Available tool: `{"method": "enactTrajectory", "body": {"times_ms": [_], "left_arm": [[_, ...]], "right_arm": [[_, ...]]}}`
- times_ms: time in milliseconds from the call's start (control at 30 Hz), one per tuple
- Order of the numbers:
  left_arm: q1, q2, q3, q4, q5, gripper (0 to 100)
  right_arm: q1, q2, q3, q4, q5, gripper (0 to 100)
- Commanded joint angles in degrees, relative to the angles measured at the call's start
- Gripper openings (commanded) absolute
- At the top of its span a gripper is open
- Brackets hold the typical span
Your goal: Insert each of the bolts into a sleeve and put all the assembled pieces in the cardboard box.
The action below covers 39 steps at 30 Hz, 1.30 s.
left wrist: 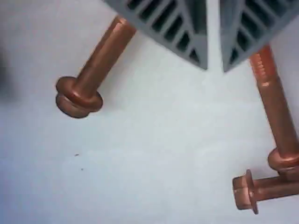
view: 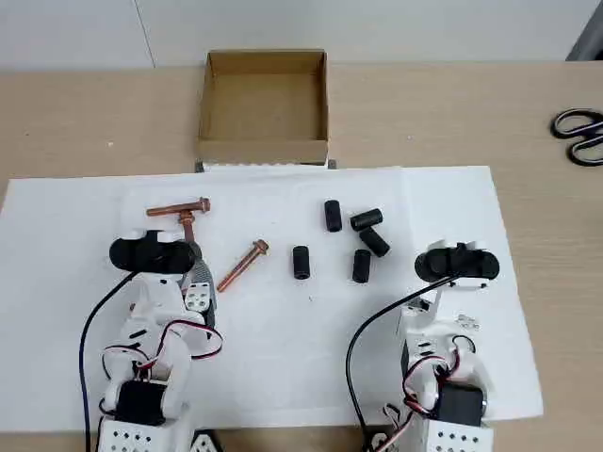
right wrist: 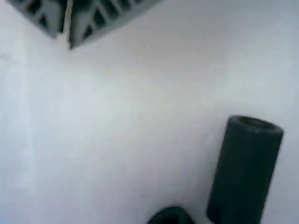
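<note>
Three copper bolts lie on the white sheet: a slanted one (view: 243, 265), one lying crosswise (view: 179, 207), and one (view: 188, 226) partly under the left arm. Several black sleeves (view: 333, 215) are scattered right of them, at mid-sheet. The cardboard box (view: 264, 141) stands open and empty at the back. My left gripper (left wrist: 214, 67) is shut, holding nothing, low over the sheet between one bolt (left wrist: 91, 74) and another (left wrist: 275, 107); the third bolt's head (left wrist: 247, 191) lies farther off. My right gripper (right wrist: 66, 39) is shut with nothing in it, away from an upright-looking sleeve (right wrist: 245, 168).
Scissors (view: 577, 137) lie at the far right on the bare wooden table. The white sheet (view: 283, 358) has free room in front between the two arm bases. The right arm's wrist (view: 457, 264) hangs right of the sleeves.
</note>
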Motion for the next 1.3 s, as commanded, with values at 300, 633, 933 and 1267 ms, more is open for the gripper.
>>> {"method": "enactTrajectory", "body": {"times_ms": [300,633,933,1267], "left_arm": [[0.35,0.35,-0.31,-0.09,0.18,1],[0.35,0.35,-0.31,-0.09,0.18,1],[0.35,0.35,-0.31,-0.09,0.18,1],[0.35,0.35,-0.31,-0.09,0.18,1]], "right_arm": [[0.22,-0.57,-0.26,-1.36,0.26,0.5],[0.22,-0.57,-0.26,-1.36,0.35,0.6],[0.22,-0.57,-0.26,-1.36,0.35,0.6],[-4.26,-0.57,-0.18,-2.15,0.53,0.5]]}}
